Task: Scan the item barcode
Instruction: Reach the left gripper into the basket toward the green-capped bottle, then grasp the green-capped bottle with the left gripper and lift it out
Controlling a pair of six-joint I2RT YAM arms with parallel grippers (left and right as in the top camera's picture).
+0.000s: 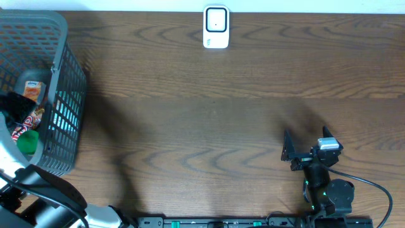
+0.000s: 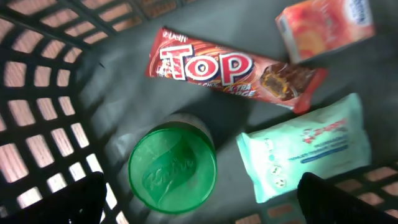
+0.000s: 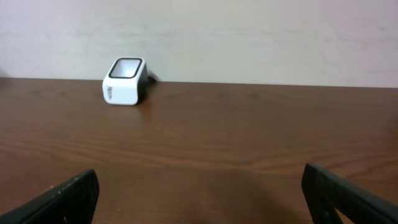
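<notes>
Down inside the grey basket [image 1: 63,69] at the table's [image 1: 209,114] left end, the left claw [image 2: 202,193] hangs released, its two dark fingers [image 2: 68,199] spread wide with nothing gripped between them. Beneath it I count four items on the basket floor: one jar with a green lid [image 2: 172,169] right under the gap, one chocolate bar [image 2: 230,67] beyond it, one orange carton [image 2: 323,28] off in the corner, and one pale mint pack of wipes [image 2: 305,146] just beside the jar. The chocolate bar is long and red-brown, lying flat and a little slanted, printed front up with "TOP" in big white letters and a picture of the bar at one end. The left arm comes up from the near left corner and over the basket rim, wrist pointing down. One white scanner [image 1: 216,27] stands at the far edge, well apart from the basket. The right claw [image 3: 200,196] sits raised near the table's near right edge, also released, fingers spread, aimed level across the wood toward the scanner.
</notes>
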